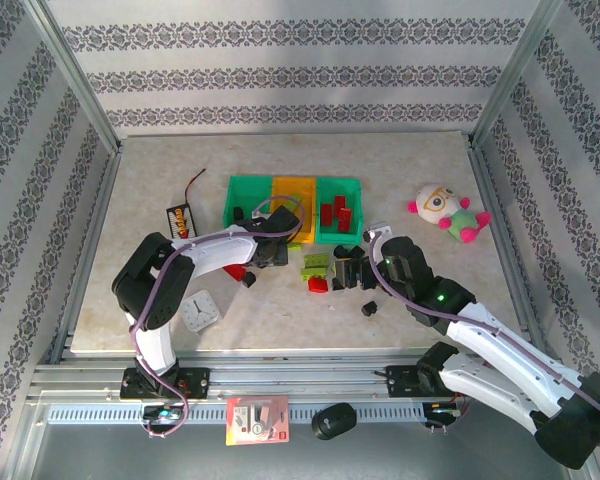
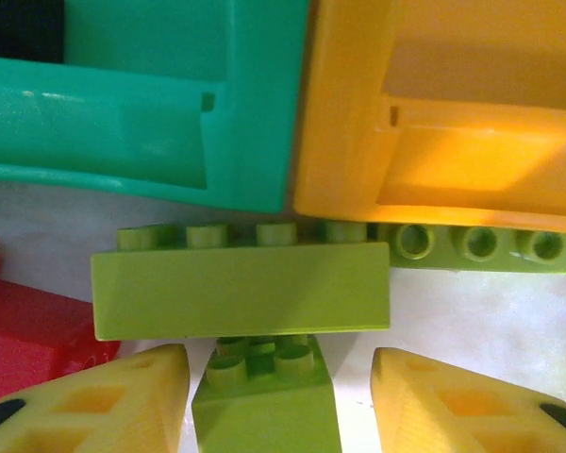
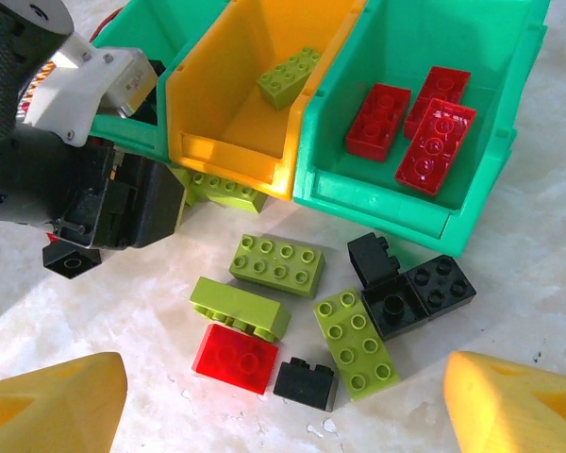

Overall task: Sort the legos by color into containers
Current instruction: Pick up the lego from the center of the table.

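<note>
My left gripper (image 2: 279, 354) stands open in front of the teal bin (image 2: 170, 123) and the orange-yellow bin (image 2: 453, 151). A small lime brick (image 2: 264, 396) sits between its fingers, close to the left one, with a gap on the right. A long lime brick (image 2: 241, 288) lies just beyond. My right gripper (image 3: 285, 368) hangs open above loose legos: lime (image 3: 275, 264), red (image 3: 234, 357) and black (image 3: 305, 379). The right teal bin (image 3: 377, 198) holds red bricks (image 3: 424, 132). The yellow bin (image 3: 231, 151) holds a lime brick (image 3: 289, 75).
The three bins (image 1: 292, 185) stand in a row at mid-table. A plush toy (image 1: 448, 213) lies at the right, a white clock (image 1: 202, 310) near the left arm, and a wired holder (image 1: 183, 220) at the left. One black brick (image 1: 370, 308) lies apart toward the front.
</note>
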`<state>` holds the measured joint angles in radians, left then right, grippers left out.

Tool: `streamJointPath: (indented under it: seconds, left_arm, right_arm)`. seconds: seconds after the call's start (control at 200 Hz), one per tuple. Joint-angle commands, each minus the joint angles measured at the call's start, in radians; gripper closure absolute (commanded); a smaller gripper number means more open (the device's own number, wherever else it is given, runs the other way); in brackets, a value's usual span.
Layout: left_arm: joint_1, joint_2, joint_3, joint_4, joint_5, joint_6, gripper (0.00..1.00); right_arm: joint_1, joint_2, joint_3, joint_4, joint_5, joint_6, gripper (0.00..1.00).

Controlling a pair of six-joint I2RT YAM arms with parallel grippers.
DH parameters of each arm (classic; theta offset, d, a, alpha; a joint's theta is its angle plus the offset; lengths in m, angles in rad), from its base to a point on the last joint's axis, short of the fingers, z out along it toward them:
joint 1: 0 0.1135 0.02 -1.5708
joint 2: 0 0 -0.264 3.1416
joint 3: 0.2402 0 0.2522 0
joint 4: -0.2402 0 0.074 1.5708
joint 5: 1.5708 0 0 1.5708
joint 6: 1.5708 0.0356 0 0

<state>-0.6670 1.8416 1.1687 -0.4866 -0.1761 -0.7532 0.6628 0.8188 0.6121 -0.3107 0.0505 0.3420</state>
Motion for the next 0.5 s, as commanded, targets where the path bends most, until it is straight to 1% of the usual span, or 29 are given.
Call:
streamJointPath:
  seconds: [0.0,0.115,0.25,0.495]
  left_arm:
    - [0.006,0.016,-0.014,-0.004,-0.001,-0.023,0.5]
    - [0.006,0.017,-0.012,-0.009,-0.003,-0.024,0.64]
    - [0.006,-0.015,0.001,-0.037,-0.004,-0.014,0.7]
    - [-0.005,-0.125,0.028,-0.038,0.025,0.08,0.71]
  right_arm:
    - [-0.01,-0.009,-0.012,0.006,-0.009,0.011,0.13]
    - [-0.01,-0.009,-0.012,0.005,-0.007,0.011,0.13]
    - [-0.01,-0.015,-0.009,0.001,-0.008,0.01,0.13]
    - [-0.01,-0.012,-0.006,0.015,-0.006,0.009,0.13]
